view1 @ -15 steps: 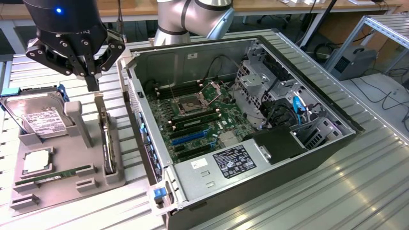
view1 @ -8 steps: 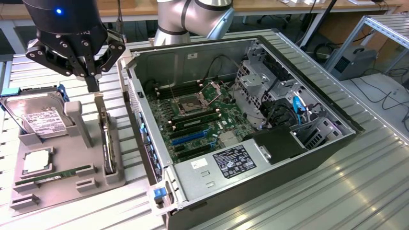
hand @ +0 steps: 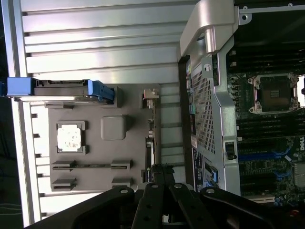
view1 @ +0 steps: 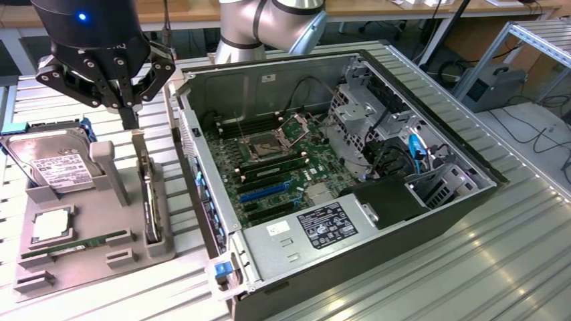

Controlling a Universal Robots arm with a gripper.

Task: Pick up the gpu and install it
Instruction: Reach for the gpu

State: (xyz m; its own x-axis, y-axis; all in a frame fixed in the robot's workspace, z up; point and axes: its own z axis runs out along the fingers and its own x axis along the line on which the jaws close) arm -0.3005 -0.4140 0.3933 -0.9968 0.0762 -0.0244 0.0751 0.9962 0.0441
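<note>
The gripper point(view1: 131, 122) is clenched shut on nothing, hung right over the far end of the gpu point(view1: 152, 200), which is stood on edge in the gray tray point(view1: 93, 217), long edge stretched toward the tray's near end.

Ribbed metal table point(view1: 499, 267); grey tray point(view1: 67, 267), PC case point(view1: 375, 274).

Matt plastic tray point(view1: 89, 269), glossy ribbed metal table point(view1: 464, 267)

gpu point(view1: 148, 194) upright in holder tray point(view1: 82, 265), tray on the exterior view's left of computer case point(view1: 375, 264), end effector point(view1: 131, 120) above gpu
</note>
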